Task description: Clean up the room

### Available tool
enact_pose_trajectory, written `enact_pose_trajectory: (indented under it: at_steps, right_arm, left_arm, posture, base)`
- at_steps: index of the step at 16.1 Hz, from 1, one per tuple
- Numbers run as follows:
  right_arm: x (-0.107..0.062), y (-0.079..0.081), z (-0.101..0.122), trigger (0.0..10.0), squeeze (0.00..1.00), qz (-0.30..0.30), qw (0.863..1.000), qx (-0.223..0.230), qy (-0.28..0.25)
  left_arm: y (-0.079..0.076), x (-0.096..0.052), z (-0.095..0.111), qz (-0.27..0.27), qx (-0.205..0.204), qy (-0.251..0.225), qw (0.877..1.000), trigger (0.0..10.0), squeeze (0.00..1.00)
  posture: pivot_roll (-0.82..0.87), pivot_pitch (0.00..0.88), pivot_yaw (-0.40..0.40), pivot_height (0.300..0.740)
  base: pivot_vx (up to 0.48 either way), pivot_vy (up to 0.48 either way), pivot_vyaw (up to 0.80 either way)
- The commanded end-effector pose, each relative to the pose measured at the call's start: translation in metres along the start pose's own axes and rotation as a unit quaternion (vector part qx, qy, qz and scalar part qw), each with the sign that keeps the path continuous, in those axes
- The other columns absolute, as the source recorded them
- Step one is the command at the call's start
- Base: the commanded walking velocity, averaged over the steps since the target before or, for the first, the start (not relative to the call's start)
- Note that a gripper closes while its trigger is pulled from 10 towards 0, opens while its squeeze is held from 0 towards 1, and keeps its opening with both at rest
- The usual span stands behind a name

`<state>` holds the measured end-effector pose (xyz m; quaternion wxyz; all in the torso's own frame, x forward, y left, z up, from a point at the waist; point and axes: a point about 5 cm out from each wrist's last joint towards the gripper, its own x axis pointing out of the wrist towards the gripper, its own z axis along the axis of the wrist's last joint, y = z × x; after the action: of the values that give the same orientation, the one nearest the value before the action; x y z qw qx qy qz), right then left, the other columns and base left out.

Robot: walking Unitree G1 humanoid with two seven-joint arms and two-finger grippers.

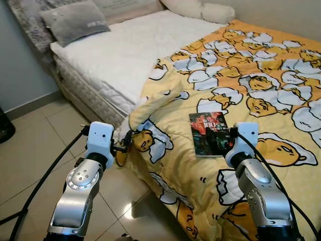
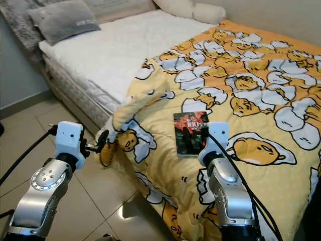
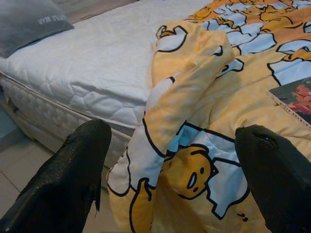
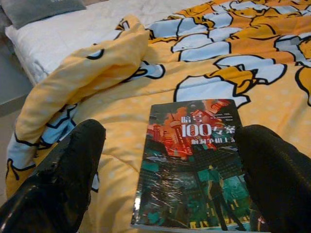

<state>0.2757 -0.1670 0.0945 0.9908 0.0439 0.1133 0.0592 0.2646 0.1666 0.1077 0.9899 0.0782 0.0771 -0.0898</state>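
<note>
Tiled floor [image 1: 35,135] runs along the side of a bed [image 1: 115,55] whose white mattress is half bared, a grey pillow [image 1: 74,21] near its head and a yellow cartoon-print blanket [image 1: 261,85] pulled across the rest, its loose corner bunched and spilling over the bed's side edge toward the floor.

On the blanket, a little in from that side edge, lies a book [image 4: 194,160] with a dark glossy cover, flat and face up. The right end effector [image 4: 170,170] hovers well above it with both fingers spread wide and nothing between them; one finger is off the book's spine side over bare blanket, the other overlaps the opposite long edge near the corner closest to the robot. The left end effector [image 3: 170,170] is just as wide open and empty, poised at the bunched blanket corner [image 3: 187,97] where it hangs over the side edge.

Straightening the blanket looks like the step in hand. A flat book on soft bedding gives little for the fingers to get under, so for any later pick-up it would pay to centre the span across the narrow width, press one finger into the blanket beside the spine, and close slowly. The glossy wrap may slip, and a fingertip could snag blanket cloth along with the cover.
</note>
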Motion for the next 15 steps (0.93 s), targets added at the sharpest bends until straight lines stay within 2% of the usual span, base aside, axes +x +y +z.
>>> enact_pose_trajectory:
  at_steps: [1, 5, 6, 7, 9, 13, 15]
  right_arm:
    - [-0.0013, -0.0001, 0.0018, 10.0, 1.0, 0.001, 1.0, -0.003, -0.001]
    - [-0.0008, -0.0041, 0.0013, 10.0, 0.98, -0.009, 1.0, -0.013, 0.005]
    - [-0.0007, -0.0046, 0.0007, 10.0, 0.24, -0.011, 1.0, -0.016, 0.008]
    - [-0.001, -0.0041, -0.0008, 10.0, 0.0, -0.009, 1.0, -0.014, 0.013]
    - [-0.0013, -0.0034, -0.0022, 10.0, 0.0, -0.014, 1.0, 0.002, 0.018]
    - [-0.0015, -0.0026, -0.0025, 10.0, 0.0, -0.014, 1.0, -0.006, 0.018]
    - [-0.0024, -0.004, -0.003, 10.0, 0.0, -0.017, 1.0, -0.011, 0.018]
  left_arm:
    - [0.0012, 0.0001, 0.0013, 0.001, 0.009, -0.004, 1.0, 10.0, 1.0]
    - [-0.0019, 0.0021, 0.0044, -0.012, 0.006, -0.012, 1.0, 10.0, 1.0]
    - [-0.002, 0.0024, 0.005, -0.014, 0.005, -0.013, 1.0, 10.0, 1.0]
    - [-0.0015, 0.0026, 0.0061, -0.016, 0.004, -0.014, 1.0, 10.0, 1.0]
    - [-0.0003, 0.0029, 0.0071, -0.017, 0.004, -0.016, 1.0, 10.0, 1.0]
    - [0.0004, 0.003, 0.008, -0.02, 0.003, -0.018, 1.0, 10.0, 1.0]
    - [0.0009, 0.0025, 0.0079, -0.021, 0.003, -0.018, 1.0, 10.0, 1.0]
  posture:
    - [-0.02, 0.0, 0.019, 0.74]
    - [-0.02, 0.0, 0.029, 0.74]
    - [-0.02, 0.0, 0.03, 0.74]
    - [-0.02, 0.0, 0.031, 0.74]
    - [-0.02, 0.0, 0.034, 0.74]
    - [-0.02, 0.0, 0.035, 0.74]
    - [-0.02, 0.0, 0.034, 0.74]
  base:
    - [0.0, 0.0, 0.0]
    - [0.0, 0.0, 0.0]
    - [0.0, 0.0, 0.0]
    - [0.251, 0.0, 0.0]
    - [0.285, 0.0, -0.78]
    - [0.309, 0.0, -0.78]
    - [0.319, 0.0, -0.22]
